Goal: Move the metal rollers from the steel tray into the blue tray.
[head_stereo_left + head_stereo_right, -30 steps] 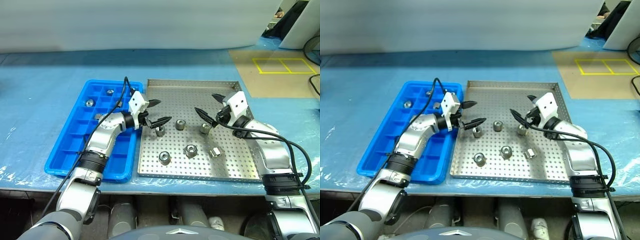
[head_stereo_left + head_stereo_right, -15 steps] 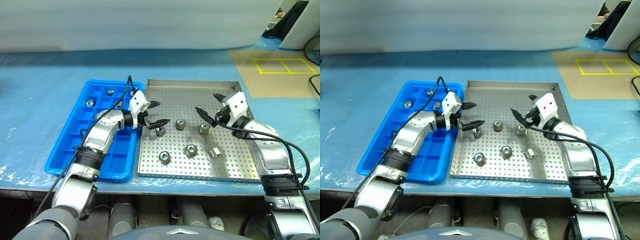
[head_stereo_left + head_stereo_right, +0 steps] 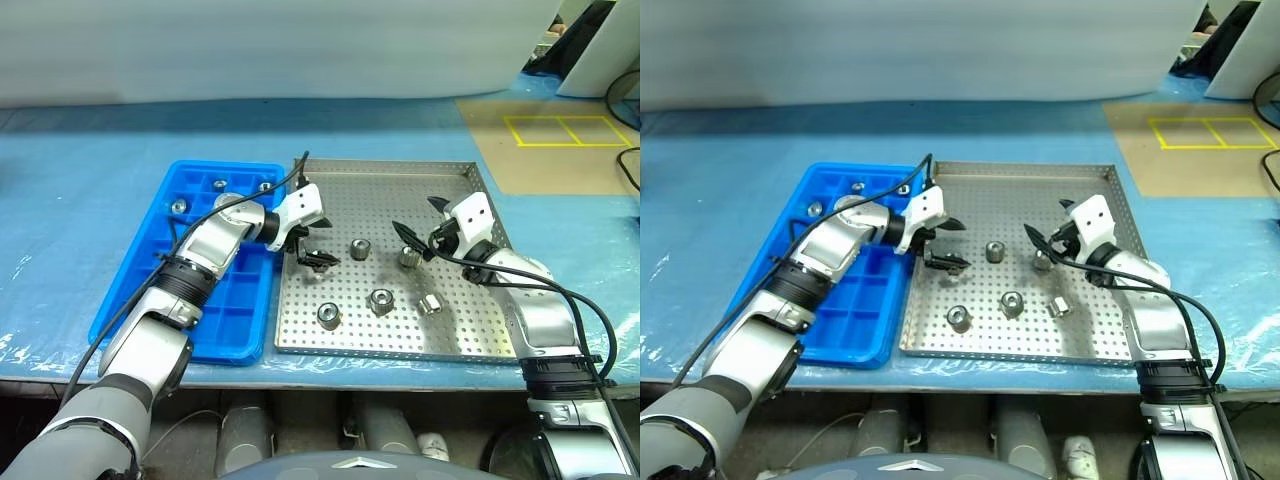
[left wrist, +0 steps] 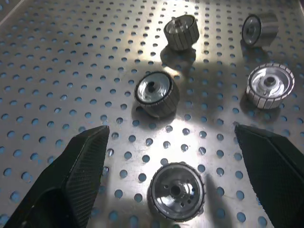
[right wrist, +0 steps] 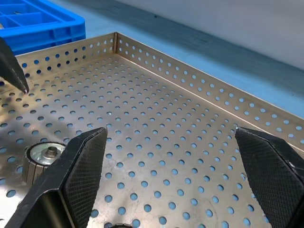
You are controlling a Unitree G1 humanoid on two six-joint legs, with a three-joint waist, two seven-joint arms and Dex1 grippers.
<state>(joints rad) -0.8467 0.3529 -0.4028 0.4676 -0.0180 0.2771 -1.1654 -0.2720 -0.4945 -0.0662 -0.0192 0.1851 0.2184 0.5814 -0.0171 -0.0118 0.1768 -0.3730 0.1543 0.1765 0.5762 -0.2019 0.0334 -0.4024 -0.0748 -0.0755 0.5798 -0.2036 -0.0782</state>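
— Five metal rollers [image 3: 381,299] seem to lie on the steel tray [image 3: 455,330]: one at the near left, one near the middle, one tipped on its side to the right of that, and two farther back. A sixth may sit under the left gripper [image 3: 312,244], but the fingers hide that spot in the head views.

— Does the left wrist view settle it?

— It shows five rollers on the perforated floor, one of them [image 4: 176,191] lying between the two black fingers [image 4: 83,159], which are spread wide and touch nothing.

— And the blue tray [image 3: 130,300]?

— It lies on the bench [image 3: 80,200] just to the left of the steel tray, their long sides almost touching. Three rollers rest in compartments along its far end. The left arm reaches across it, the gripper angled down over the left part of the steel tray.

— What about the right gripper [image 3: 420,224]?

— It hangs over the right part of the steel tray, pointing roughly level toward the left, fingers wide apart and holding nothing. A roller [image 3: 409,257] sits just below it. Its wrist view catches the same roller [image 5: 46,154] beside one finger [image 5: 80,166] and the tray's far corner.
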